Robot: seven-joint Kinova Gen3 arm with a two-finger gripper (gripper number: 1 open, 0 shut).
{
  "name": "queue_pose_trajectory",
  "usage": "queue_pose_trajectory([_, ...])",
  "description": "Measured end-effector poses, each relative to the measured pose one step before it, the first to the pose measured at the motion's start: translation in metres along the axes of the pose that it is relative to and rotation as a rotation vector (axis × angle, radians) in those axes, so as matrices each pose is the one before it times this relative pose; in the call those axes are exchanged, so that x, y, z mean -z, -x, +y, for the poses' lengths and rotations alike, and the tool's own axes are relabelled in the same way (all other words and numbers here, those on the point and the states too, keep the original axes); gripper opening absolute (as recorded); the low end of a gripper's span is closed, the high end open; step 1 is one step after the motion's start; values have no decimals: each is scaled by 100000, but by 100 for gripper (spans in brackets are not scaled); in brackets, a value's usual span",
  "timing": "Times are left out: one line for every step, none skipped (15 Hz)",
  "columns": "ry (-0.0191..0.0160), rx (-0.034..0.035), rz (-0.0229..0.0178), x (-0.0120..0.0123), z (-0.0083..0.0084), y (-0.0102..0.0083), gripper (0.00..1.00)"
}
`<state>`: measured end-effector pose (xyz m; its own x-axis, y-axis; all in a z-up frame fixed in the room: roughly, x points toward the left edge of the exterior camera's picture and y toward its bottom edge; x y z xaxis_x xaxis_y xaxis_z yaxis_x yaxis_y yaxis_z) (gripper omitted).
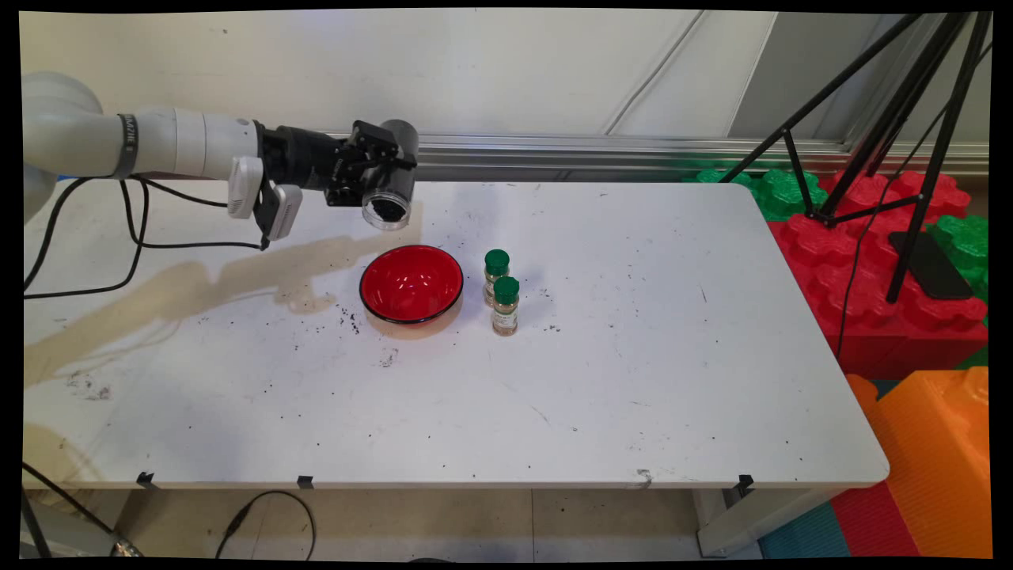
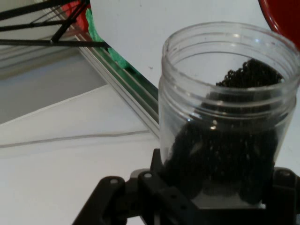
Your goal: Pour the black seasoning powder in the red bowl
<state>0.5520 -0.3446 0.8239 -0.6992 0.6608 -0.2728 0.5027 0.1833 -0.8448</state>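
a clear jar (image 1: 389, 186) of dark grains was held tilted in the closed jaws above the red bowl (image 1: 411, 283), near the surface's far edge.

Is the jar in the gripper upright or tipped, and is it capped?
Tipped and uncapped. The clear jar lies roughly on its side in the gripper, open mouth facing the red bowl; black granules have piled toward the rim.

Clear smooth plastic jar (image 2: 225, 117) of coarse black granules (image 2: 225, 154); glossy red bowl (image 1: 411, 283); matt white bench (image 1: 633, 380), speckled and stained
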Motion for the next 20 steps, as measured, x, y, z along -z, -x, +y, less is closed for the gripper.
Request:
queue_pose_trajectory([-232,-938,94,-34,-68,-109,0])
queue_pose_trajectory([-221,-742,73,-40,-65,-86,0])
queue_pose_trajectory([-149,-527,51,-41,-46,-58,0])
queue_pose_trajectory([-145,-696,84,-52,-52,-88,0])
queue_pose_trajectory([-174,-770,72,-49,-57,-110,0])
queue_pose_trajectory([-133,-743,29,-34,-39,-110,0])
queue_pose_trajectory([-67,-579,63,-39,-26,-97,0])
queue_pose_trajectory([-96,-661,64,-57,-33,-107,0])
queue_pose_trajectory([-86,-713,-29,-58,-35,-84,0])
queue_pose_trajectory([-70,-517,-4,-54,-30,-65,0])
queue_pose_trajectory([-82,-705,-117,-67,-37,-54,0])
queue_pose_trajectory([-89,-652,-115,-83,-40,-41,0])
queue_pose_trajectory([-53,-577,-78,-70,-30,-37,0])
queue_pose_trajectory([-31,-412,-100,-45,-19,-16,0])
queue_pose_trajectory([-64,-662,-103,-63,-29,-31,0])
queue_pose_trajectory([-36,-500,-112,-33,-16,-20,0])
queue_pose_trajectory([-44,-718,-95,-61,-22,-35,0])
queue_pose_trajectory([-16,-889,-171,-52,-18,-31,0])
queue_pose_trajectory([-41,-922,-204,-51,-17,-18,0])
queue_pose_trajectory([-11,-794,-146,-29,-6,-22,0])
